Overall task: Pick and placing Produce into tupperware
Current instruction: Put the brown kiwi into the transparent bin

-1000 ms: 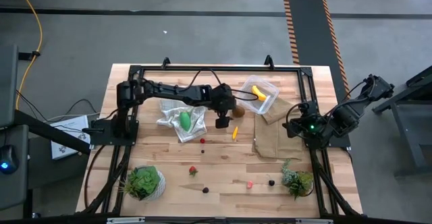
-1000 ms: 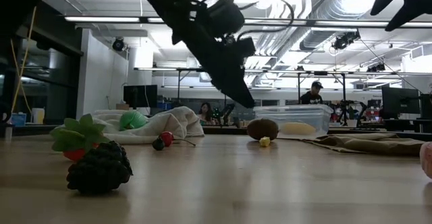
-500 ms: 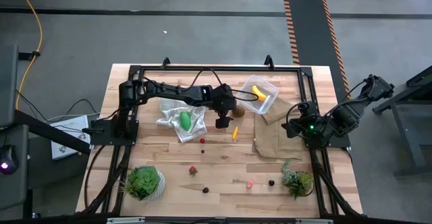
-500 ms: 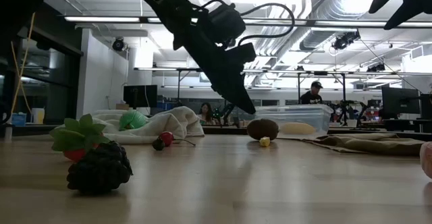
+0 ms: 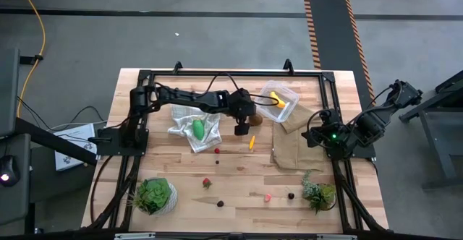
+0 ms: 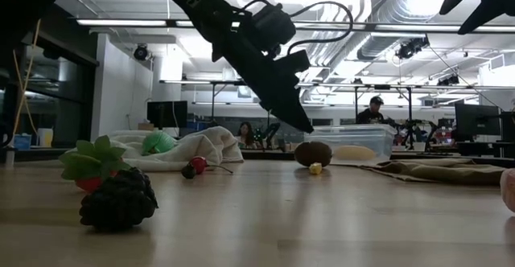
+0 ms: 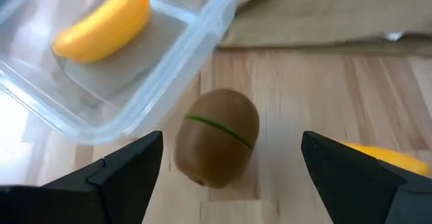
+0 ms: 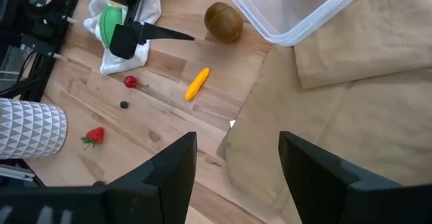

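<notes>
The left gripper [image 7: 229, 166] is hanging just above the brown kiwi-like ball [image 7: 217, 136] with a thin green line around it. Its two dark fingers are standing wide apart, one on each side of the ball, and they are not touching it. The ball is sitting on the bare wooden table [image 5: 239, 175], right beside the wall of the small clear square plastic tub [image 5: 279, 102]. The yellow toy banana [image 7: 101, 23] is already lying inside the tub.

The right gripper [image 8: 233, 163] is waiting off to the side, above the flat brown cloth [image 8: 351, 116]. Its fingers are parted and are holding nothing.

Other food is lying around the table. The green oval toy [image 5: 197, 129] is resting on the crumpled white cloth [image 5: 189, 131]. The small orange-yellow piece [image 5: 251, 142] is lying near the kiwi ball, and tiny red and dark berries are lying farther off, toward the two leafy potted plants [image 5: 154, 194].

Here is what could go wrong. The ball is round, so it could roll away if one finger is bumping it first. It is also so close to the tub that a finger coming down could be hitting the tub wall and pushing the tub along. And if the fingers are squeezing off-centre, the ball could pop out.
</notes>
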